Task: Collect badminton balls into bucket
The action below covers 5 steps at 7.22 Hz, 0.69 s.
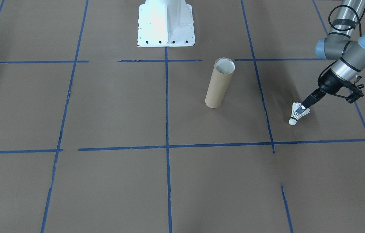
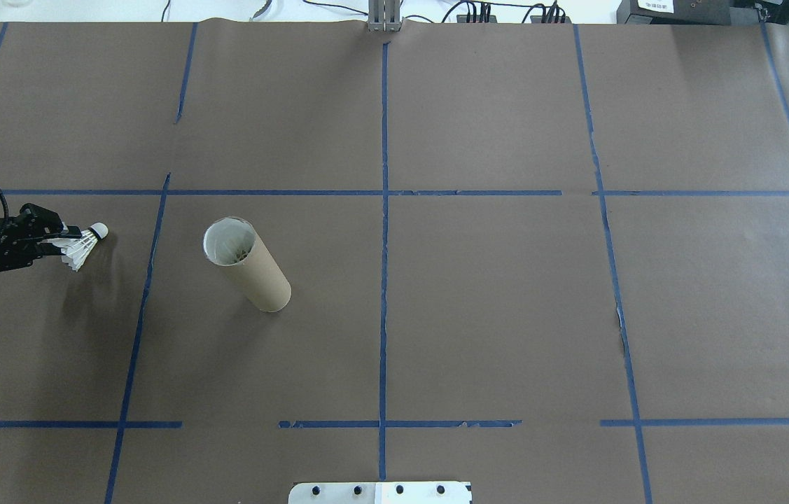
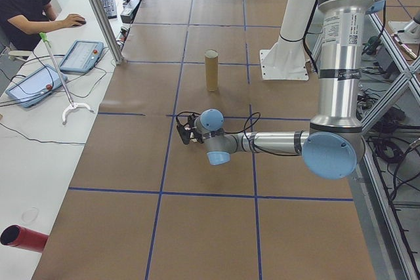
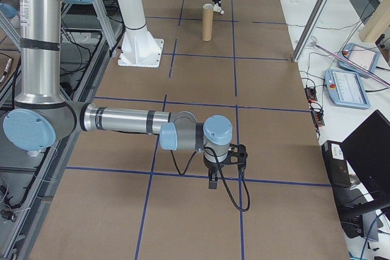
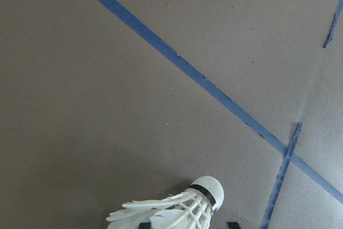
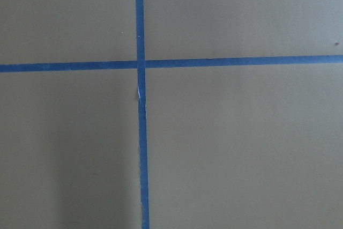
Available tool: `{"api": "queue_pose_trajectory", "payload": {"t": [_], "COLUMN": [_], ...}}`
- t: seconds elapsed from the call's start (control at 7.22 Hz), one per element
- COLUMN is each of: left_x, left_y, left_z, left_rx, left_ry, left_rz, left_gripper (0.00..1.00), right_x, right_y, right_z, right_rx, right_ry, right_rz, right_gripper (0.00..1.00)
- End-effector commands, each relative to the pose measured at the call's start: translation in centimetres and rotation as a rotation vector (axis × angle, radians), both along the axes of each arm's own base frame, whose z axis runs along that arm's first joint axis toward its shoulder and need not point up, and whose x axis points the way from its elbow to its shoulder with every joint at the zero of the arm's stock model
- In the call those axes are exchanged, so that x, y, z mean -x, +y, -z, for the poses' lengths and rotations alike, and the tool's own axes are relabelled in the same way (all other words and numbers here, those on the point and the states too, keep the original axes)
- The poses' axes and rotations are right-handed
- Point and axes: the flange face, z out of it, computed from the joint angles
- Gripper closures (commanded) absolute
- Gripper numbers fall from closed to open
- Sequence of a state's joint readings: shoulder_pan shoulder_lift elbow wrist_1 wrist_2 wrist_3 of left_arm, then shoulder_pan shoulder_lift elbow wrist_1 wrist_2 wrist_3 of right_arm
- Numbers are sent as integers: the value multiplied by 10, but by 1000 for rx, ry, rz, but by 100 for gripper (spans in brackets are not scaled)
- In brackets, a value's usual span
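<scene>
Left end effector (image 1: 302, 110) is open around shuttlecock (image 1: 297, 113) (cork tilted downward, outward).

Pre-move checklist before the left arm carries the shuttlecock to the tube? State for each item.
1. Grasp: left end effector is open around the shuttlecock at its feathers. Not ok.
2. Lift: shuttlecock clear of the table? A shadow shows under it in the overhead view, but contact is unclear. Cannot tell.
3. Tube upright, mouth open. Ok.
4. Path from shuttlecock to tube: nothing stands between them. Ok.
5. Cork orientation: tilted sideways in the overhead view, not pointing down into the tube. Not ok.
6. Right end effector far from the tube. Ok.
</scene>
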<state>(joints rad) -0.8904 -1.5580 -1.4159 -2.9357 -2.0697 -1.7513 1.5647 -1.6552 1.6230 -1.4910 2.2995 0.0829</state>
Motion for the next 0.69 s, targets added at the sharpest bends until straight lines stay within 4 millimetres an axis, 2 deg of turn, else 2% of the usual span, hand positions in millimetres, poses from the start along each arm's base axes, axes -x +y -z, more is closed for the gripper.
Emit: {"api": "queue_pose_trajectory", "payload": {"t": [0.0, 0.14, 0.42, 0.55], "left_x": [-4, -6, -6, -3], "left_y": [0, 1, 3, 6], "left_z": [2, 2, 4, 4], "left_rx": [-4, -6, -14, -30], "left_ry": [0, 1, 8, 24], "left_rz": [-1, -4, -7, -10], "left_gripper": [53, 61, 97, 100], "right_x": [0, 0, 0, 0], "right_y": [0, 0, 0, 0], "right_z": [0, 0, 0, 0], "right_rx": [0, 0, 0, 0], "right_ry": [0, 0, 0, 0], "right_rz": [0, 0, 0, 0], "right_gripper": [0, 0, 0, 0]}}
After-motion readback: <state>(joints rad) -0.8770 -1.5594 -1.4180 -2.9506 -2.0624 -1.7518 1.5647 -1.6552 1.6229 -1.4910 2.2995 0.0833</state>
